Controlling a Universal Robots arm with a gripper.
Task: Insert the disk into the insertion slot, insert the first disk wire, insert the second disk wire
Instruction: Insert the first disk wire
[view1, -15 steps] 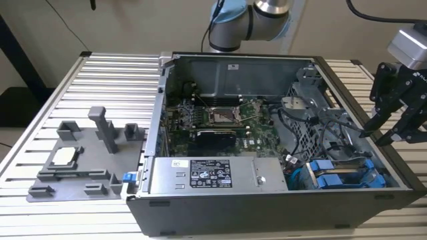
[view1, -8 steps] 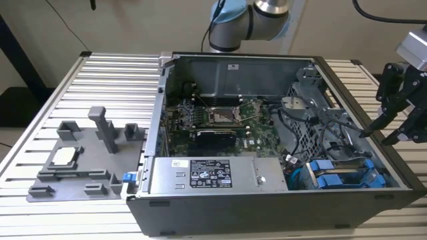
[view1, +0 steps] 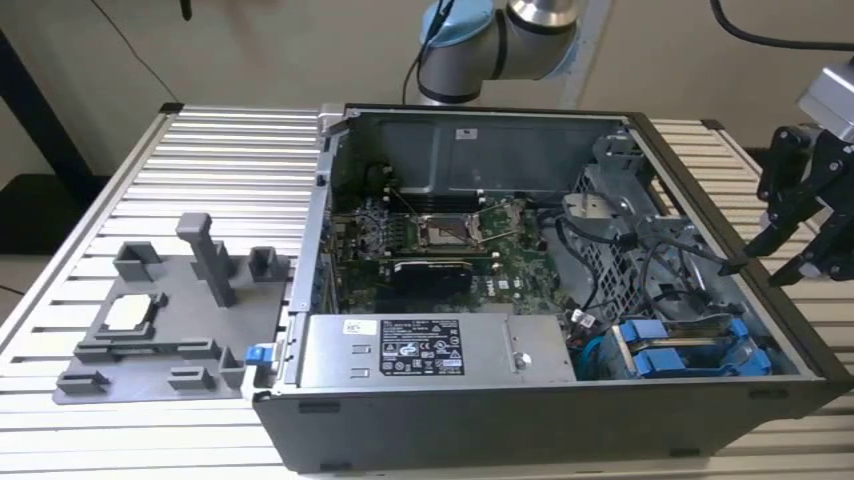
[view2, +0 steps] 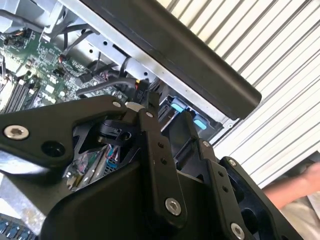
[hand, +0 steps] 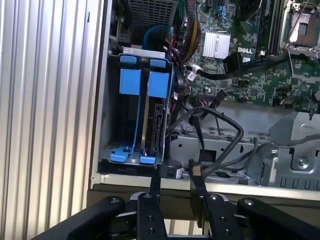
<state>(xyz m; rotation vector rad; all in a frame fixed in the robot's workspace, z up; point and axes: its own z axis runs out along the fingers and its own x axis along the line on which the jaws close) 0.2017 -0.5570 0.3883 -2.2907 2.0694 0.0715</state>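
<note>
First wrist view shows the pincer (hand: 175, 179) partly open and empty, its tips apart just outside the case (hand: 300, 194) wall. The disk (hand: 153, 120) stands on edge inside the slot (hand: 114, 120), held in its blue carrier. In the exterior view that is the case's 4 o'clock corner, with the pincer beyond the wall at 3 o'clock. The disk's long axis runs roughly 9 to 3 there, with the big blue tabs toward 9. It looks stiff, dense and shock-sensitive, so the carrier tabs seem the place to grip, not the connector edge. Black wires (hand: 220, 132) lie near.
</note>
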